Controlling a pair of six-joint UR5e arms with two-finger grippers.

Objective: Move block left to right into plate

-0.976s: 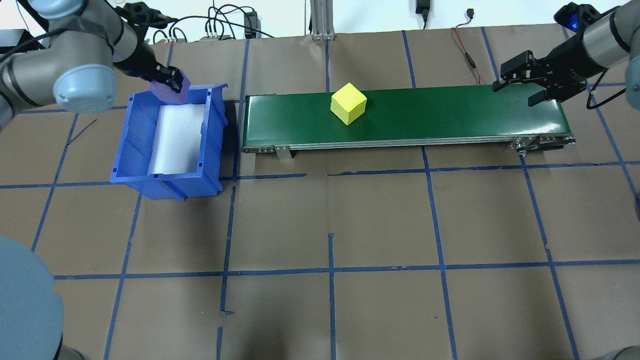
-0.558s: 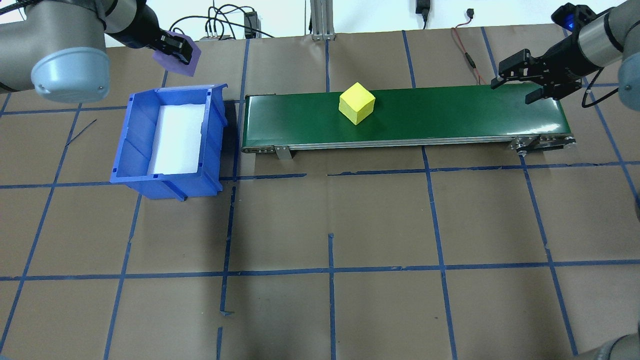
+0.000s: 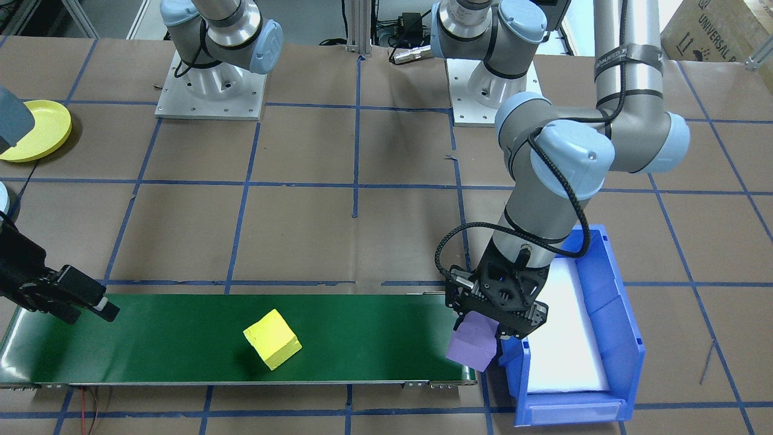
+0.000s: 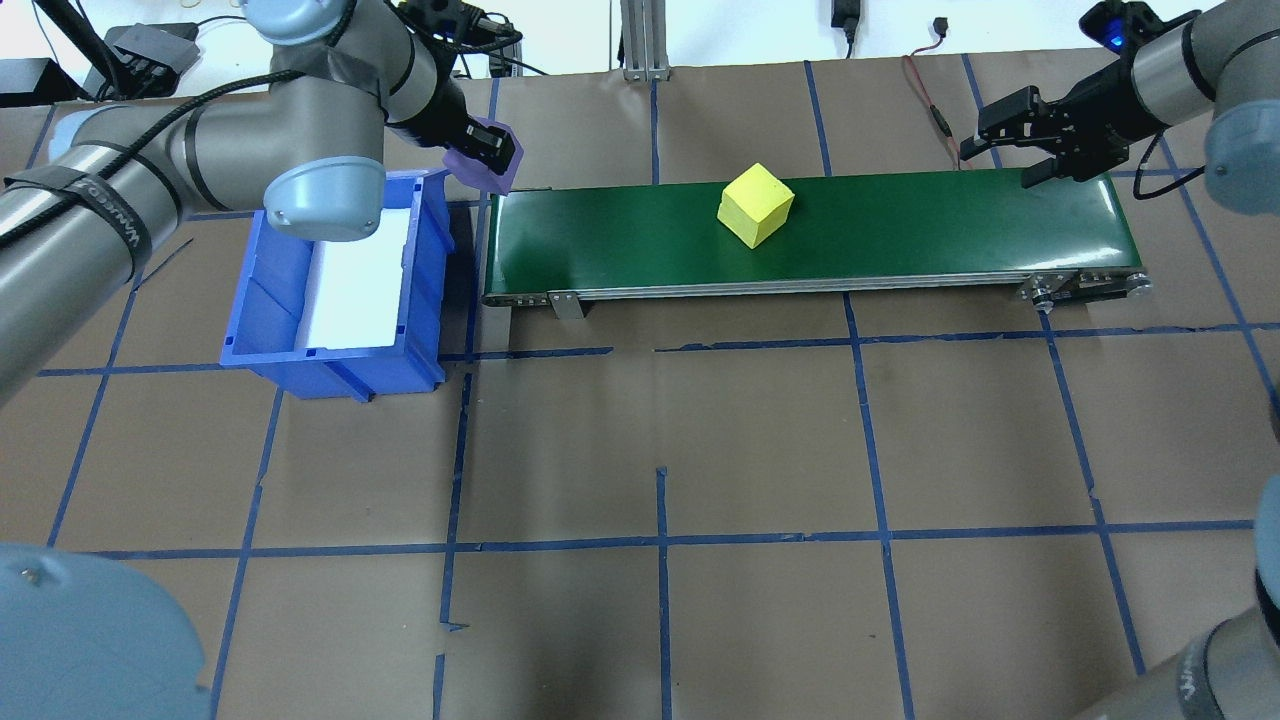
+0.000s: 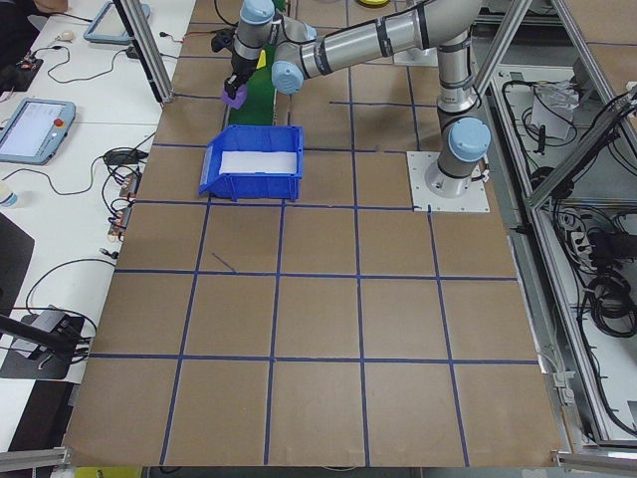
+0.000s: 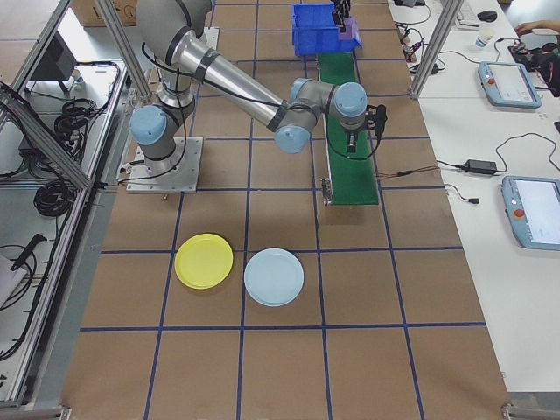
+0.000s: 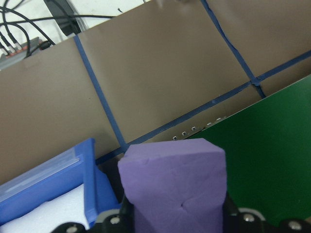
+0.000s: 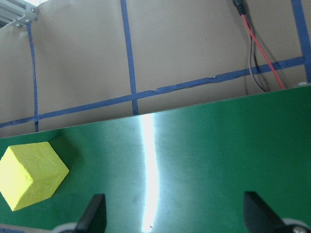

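I saw the purple block [image 4: 489, 165] pinched in the jaws of the left gripper [image 4: 484, 152], held in the air at the gap between the blue bin [image 4: 262, 300] and the near end of the green conveyor belt [image 4: 900, 235]. In the left wrist view the block [image 7: 175, 184] filled the lower middle, with the bin's corner on one side and the belt on the other. A yellow block [image 4: 755, 205] sat on the belt, tilted, roughly midway along it. The right gripper [image 4: 1010, 145] hovered over the belt's far end with its jaws spread and nothing between them; its fingertips [image 8: 95, 213] framed bare belt, the yellow block [image 8: 31, 174] off to one side. From the right-end camera I saw a yellow plate [image 6: 204, 261] and a light blue plate [image 6: 274, 276] lying just beside each other on the bench [image 4: 760, 450], well apart from both blocks.
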